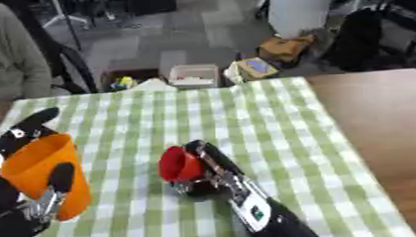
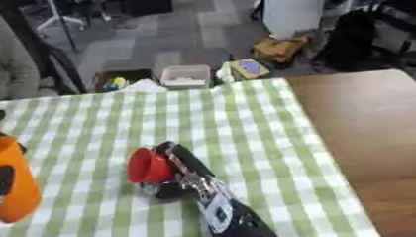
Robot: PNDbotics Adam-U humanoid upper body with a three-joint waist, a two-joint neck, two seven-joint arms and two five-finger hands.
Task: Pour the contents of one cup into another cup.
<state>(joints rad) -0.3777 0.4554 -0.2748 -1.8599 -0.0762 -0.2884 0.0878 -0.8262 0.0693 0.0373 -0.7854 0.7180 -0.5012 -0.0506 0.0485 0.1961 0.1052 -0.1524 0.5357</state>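
Fingers of the robot's left hand point(image 1: 24, 206) are curled round a tall orange plastic cup point(image 1: 42, 173), a dark thumb or finger lying across the cup's near wall and another fingertip rising behind its rim; the cup is held near the left edge of the green-and-white checked cloth point(image 1: 246, 119) that covers the table, tilted a little with its mouth away from the middle. Over at the centre, the right hand point(image 1: 200, 178) has its fingers wrapped about a small red plastic cup point(image 1: 178, 163), which is tipped so that its open mouth faces left toward the orange one, low over the cloth. The two cups are well apart, with bare cloth between them. I cannot tell what either cup holds, nor whether anything has left the red one. My concern is the red cup's attitude: already turned well over while nothing stands beneath its lip, it would shed its contents onto the cloth before the orange cup arrives. A second risk is the orange cup's lean, since a further tilt away from upright would narrow the opening offered to the pour, and anything landing on its rim would spill outside.
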